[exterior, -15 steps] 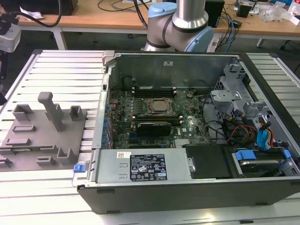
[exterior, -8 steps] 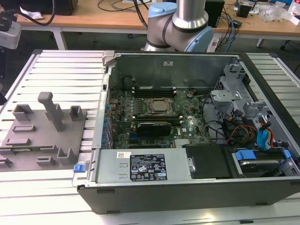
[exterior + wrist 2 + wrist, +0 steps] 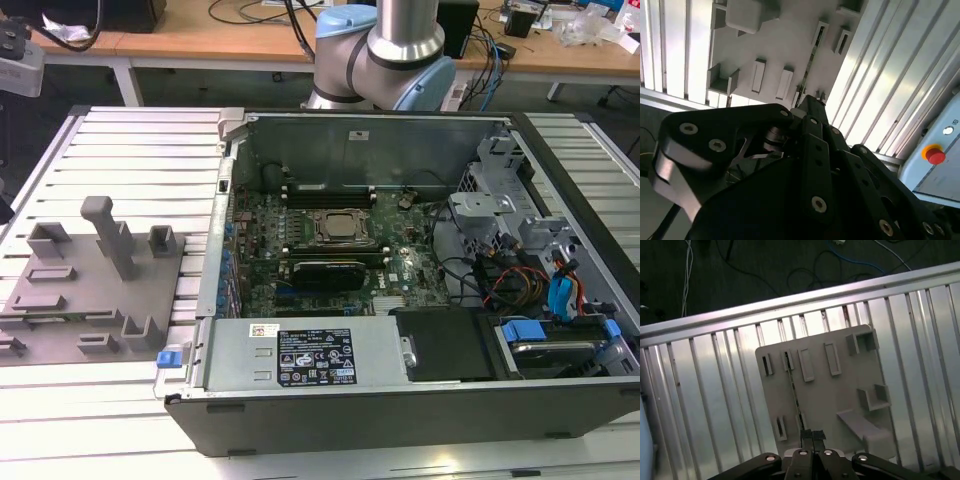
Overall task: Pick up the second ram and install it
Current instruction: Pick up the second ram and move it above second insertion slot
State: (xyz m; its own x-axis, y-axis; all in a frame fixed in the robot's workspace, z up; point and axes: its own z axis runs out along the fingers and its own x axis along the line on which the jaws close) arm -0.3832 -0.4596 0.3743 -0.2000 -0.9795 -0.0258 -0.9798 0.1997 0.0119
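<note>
A slatted metal desk [image 3: 130, 150] is seen carrying an open computer case [image 3: 330, 440] and, at the exterior view's left, a grey fixture plate [image 3: 100, 290]. The gripper [image 3: 813, 436] is held well above that plate, its fingers pressed together on nothing. The second ram [image 3: 794, 390] is seen edge-on, standing in the plate's slots. Nothing is judged done: pickup and installation are both left.

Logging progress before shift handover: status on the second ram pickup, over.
Gripper shut, empty, above the grey fixture. Second ram standing in fixture slots, not picked. Nothing between them.
</note>
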